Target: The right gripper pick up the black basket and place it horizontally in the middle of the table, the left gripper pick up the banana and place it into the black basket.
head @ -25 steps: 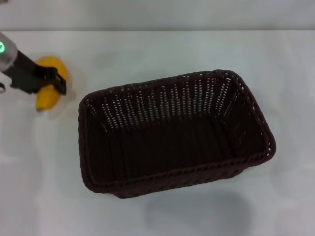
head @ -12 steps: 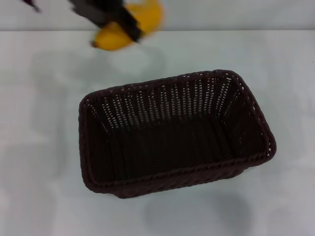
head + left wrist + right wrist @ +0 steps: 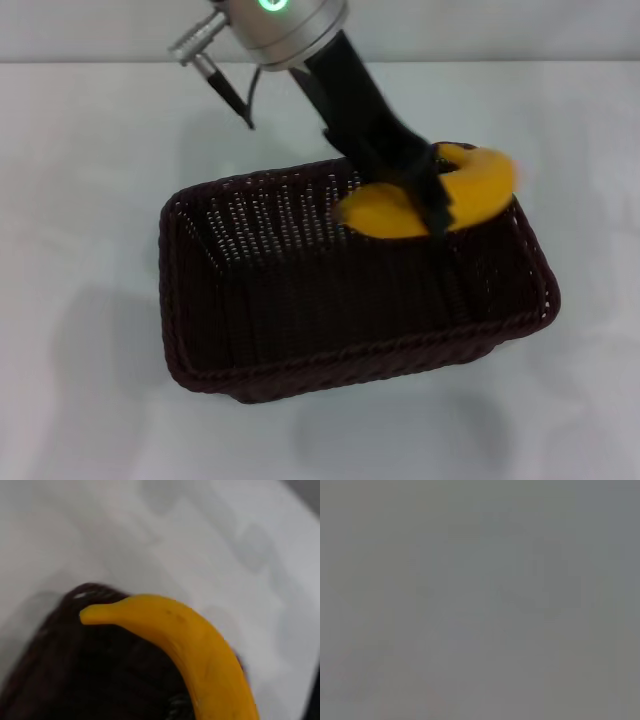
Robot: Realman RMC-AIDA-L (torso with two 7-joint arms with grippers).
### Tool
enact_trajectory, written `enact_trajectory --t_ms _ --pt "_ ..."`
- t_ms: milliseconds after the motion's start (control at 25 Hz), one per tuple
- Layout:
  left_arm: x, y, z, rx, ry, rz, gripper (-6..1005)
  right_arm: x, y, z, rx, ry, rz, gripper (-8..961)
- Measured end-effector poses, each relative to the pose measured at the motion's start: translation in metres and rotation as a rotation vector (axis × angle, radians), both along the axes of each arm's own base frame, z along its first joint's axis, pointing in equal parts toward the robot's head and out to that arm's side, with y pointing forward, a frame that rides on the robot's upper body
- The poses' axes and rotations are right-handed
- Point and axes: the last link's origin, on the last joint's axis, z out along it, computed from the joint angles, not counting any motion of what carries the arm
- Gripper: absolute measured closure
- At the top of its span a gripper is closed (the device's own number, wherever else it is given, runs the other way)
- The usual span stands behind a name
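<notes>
The black basket (image 3: pixel 300 320) lies lengthwise across the middle of the white table (image 3: pixel 90 300). My left gripper (image 3: pixel 425 195), on the green-lit arm, is shut on the yellow banana (image 3: pixel 470 195) and holds it above the basket's far right part. In the left wrist view the banana (image 3: pixel 200 645) hangs over the basket's rim (image 3: pixel 75 630). The right gripper is out of view; the right wrist view shows only a blank grey field.
The table's far edge (image 3: pixel 500 62) runs along the top of the head view. White tabletop surrounds the basket on all sides.
My left arm has lifted the banana from the table's far left, swung it right along the far edge, and now holds it over the basket's right part. The basket has not moved.
</notes>
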Motion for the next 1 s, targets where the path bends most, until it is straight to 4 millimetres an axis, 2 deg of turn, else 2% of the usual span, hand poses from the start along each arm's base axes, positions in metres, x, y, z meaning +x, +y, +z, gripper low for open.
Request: enact_trajectory --t_ms 80,240,520,560,720,920,1000 --pt "0.004 -0.003 0.001 -0.014 -0.039 0.013 425 0.001 -0.001 0.000 0.000 0.000 -0.004 505" --pt "-0.001 -0.003 0.008 0.017 -0.055 0.042 411 0.003 -0.003 0.000 -0.001 0.000 -0.008 505" --pt "-0.026 -0.007 0.019 0.041 -0.071 0.095 387 0.003 -0.004 0.002 0.004 0.005 -0.009 505" --pt "-0.029 -0.007 0.023 0.056 -0.079 0.095 341 0.003 -0.004 0.002 0.006 0.007 -0.010 505" --pt "-0.049 -0.006 0.049 0.176 -0.141 0.071 157 0.005 -0.005 0.009 0.026 0.016 -0.013 505" --pt "-0.090 -0.001 0.090 0.432 -0.284 -0.046 123 0.015 -0.013 0.025 0.083 0.042 -0.033 505" --pt "-0.114 -0.002 0.103 0.551 -0.341 -0.100 123 0.018 -0.018 0.029 0.105 0.045 -0.032 505"
